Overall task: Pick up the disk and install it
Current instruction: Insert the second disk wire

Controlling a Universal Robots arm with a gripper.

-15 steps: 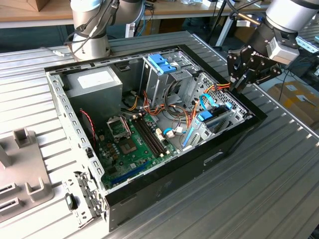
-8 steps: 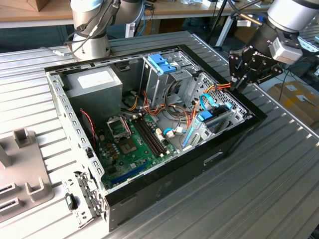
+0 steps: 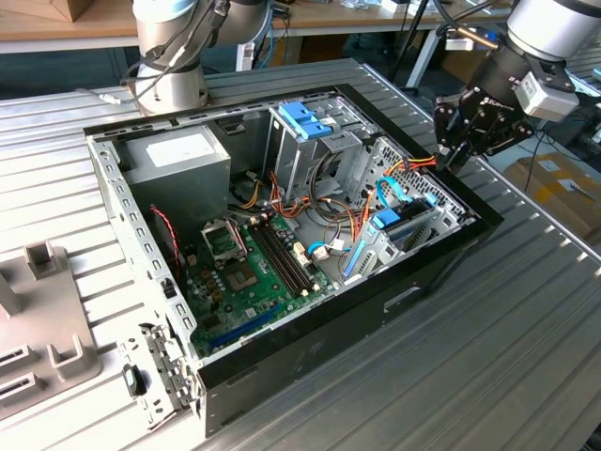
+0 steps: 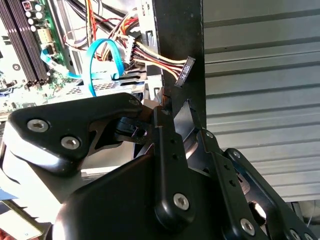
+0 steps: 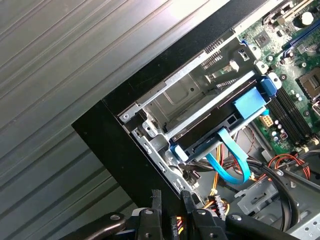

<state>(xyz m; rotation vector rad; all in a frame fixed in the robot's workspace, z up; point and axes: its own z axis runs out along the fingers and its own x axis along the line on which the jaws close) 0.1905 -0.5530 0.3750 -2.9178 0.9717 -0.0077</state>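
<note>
one arm reaches over the far corner of the open case at the exterior view's right, its gripper hanging just above the case's rim near a bundle of wires. the jaws look drawn close together with nothing between them. the disk sits in the bay at that corner, its blue frame showing in the first wrist view, a blue cable looping beside it. in the second wrist view the fingers hang by the case's black edge, close to a wire plug.
</note>
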